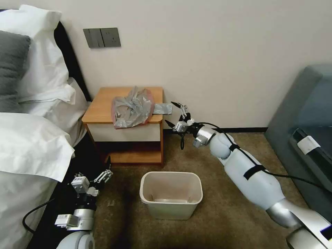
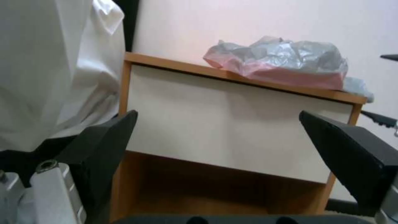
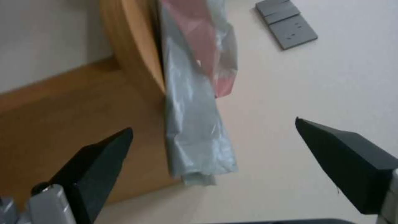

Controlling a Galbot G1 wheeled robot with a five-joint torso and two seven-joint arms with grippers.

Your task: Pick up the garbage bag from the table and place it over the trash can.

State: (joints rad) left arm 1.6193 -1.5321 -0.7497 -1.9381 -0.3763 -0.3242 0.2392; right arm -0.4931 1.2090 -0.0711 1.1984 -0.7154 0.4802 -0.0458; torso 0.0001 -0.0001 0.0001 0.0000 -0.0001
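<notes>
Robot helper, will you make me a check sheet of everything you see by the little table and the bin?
Surface: table with wood top, beside the bed.
Job's things: garbage bag crumpled on the table, one end hanging off its edge; trash can upright on the carpet.
Clutter: nothing seen.
Grippers: right gripper open, beside the bag's overhanging end; left gripper open, low near the bed.
Cables: black cable strapped along the right arm.
Surroundings: wall switches, pillows.

Cream wall (image 1: 214, 52) — brown carpet (image 1: 221, 193).
</notes>
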